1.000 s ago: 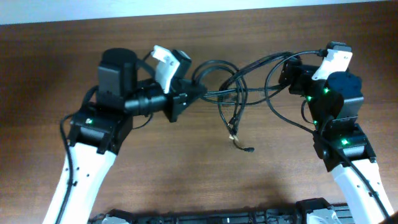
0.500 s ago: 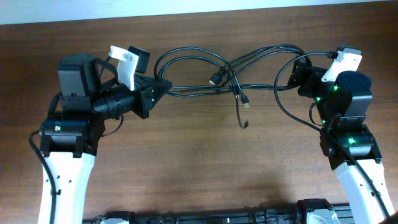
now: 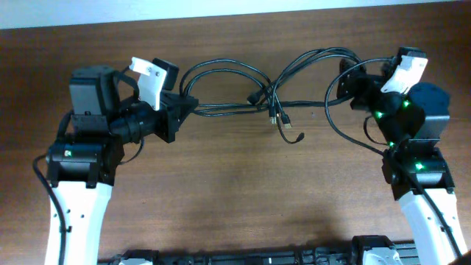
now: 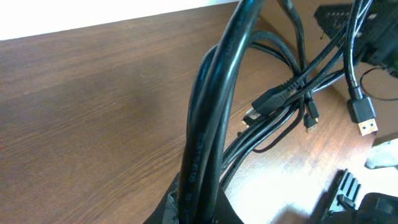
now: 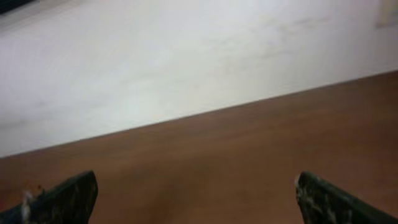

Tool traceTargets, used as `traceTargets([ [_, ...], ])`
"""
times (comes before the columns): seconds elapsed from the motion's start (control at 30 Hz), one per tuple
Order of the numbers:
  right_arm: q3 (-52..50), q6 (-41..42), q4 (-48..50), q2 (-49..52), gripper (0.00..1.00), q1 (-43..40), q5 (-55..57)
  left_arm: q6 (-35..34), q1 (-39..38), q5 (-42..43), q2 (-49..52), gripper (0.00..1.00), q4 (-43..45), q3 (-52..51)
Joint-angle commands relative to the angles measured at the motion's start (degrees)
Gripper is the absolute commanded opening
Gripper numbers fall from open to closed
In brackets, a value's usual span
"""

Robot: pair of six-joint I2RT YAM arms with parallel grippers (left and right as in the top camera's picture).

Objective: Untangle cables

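Observation:
The cables (image 3: 237,108) are thin black cords stretched across the back of the table, crossing in a tangle (image 3: 274,94). Small plug ends (image 3: 288,120) hang loose below it. My left gripper (image 3: 188,105) is shut on two strands at the bundle's left end. In the left wrist view the cables (image 4: 214,106) rise from my left gripper (image 4: 200,213) toward a USB plug (image 4: 365,121). My right gripper (image 3: 346,79) stands open with the bundle's right loops hooked around it. The right wrist view shows its fingertips (image 5: 69,195) wide apart, and my right gripper (image 5: 199,204) has only bare table between them.
A white wall (image 3: 235,7) runs along the table's back edge, close behind the cables. A thicker black wire (image 3: 335,126) loops off the right arm. A dark rack (image 3: 257,258) lines the front edge.
My left arm pulled left with the strands, drawing the bundle out longer and flatter. The loose plug ends swung and settled a little higher. The right gripper stayed open, shifting slightly.

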Motion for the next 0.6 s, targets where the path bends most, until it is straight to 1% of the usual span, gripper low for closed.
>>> traceTargets([
  [0.0,-0.07,3.74,2.36,-0.17,0.99,-1.20,-11.85,1.36,-1.84,-2.89,-1.20,0.00,0.04,0.57],
  [0.1,-0.07,8.48,3.17,-0.17,0.99,-1.20,-16.00,1.36,-3.91,-2.89,-1.20,0.00,0.57,0.57],
  [0.23,-0.07,8.50,3.41,-0.17,0.99,-1.20,-19.69,1.31,-4.90,-2.93,-1.20,0.00,1.90,0.57],
  [0.33,-0.07,8.11,3.06,-0.17,0.99,-1.20,-19.89,1.36,-4.90,-2.93,-1.20,0.00,2.19,0.57],
  [0.37,-0.07,6.40,2.60,-0.17,0.99,-1.18,-20.06,1.36,-4.90,-2.93,-1.20,0.00,2.19,0.57],
  [0.43,-0.07,-0.42,0.61,-0.15,0.99,-1.14,-21.68,1.36,-4.90,-2.91,-1.20,0.00,2.71,0.57],
  [0.5,-0.07,-13.14,-2.32,0.20,0.99,-1.14,-27.10,1.36,-4.90,-2.89,-1.20,0.00,3.74,0.57],
  [0.57,-0.07,-19.08,-4.61,0.85,0.99,-1.14,-30.67,1.36,-4.90,-2.89,-1.20,0.00,5.25,0.57],
])
